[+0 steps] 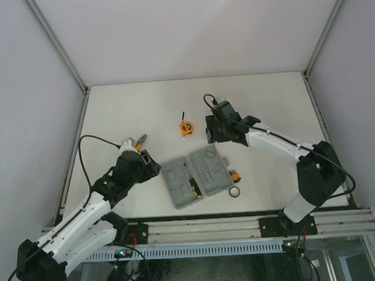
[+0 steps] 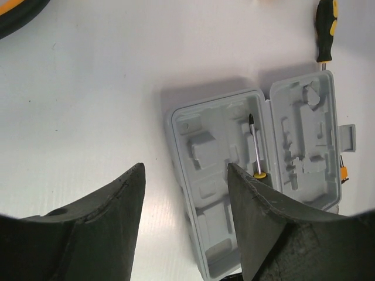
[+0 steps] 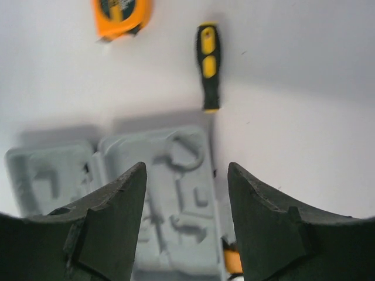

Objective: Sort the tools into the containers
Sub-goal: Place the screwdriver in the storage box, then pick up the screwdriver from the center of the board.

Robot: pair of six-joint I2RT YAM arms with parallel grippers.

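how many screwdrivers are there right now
2. One screwdriver lies inside the open grey case, in its left-hand half as the top view shows it. The second screwdriver lies on the table beyond the case, beside the tape measure. Others could be hidden.

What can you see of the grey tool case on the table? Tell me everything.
The grey tool case looks like moulded plastic, rounded-rectangular, lying open and flat on the white table. Both hinged halves face up, showing shaped recesses. A latch tab juts from one outer edge. A screwdriver lies in one half beside the hinge.
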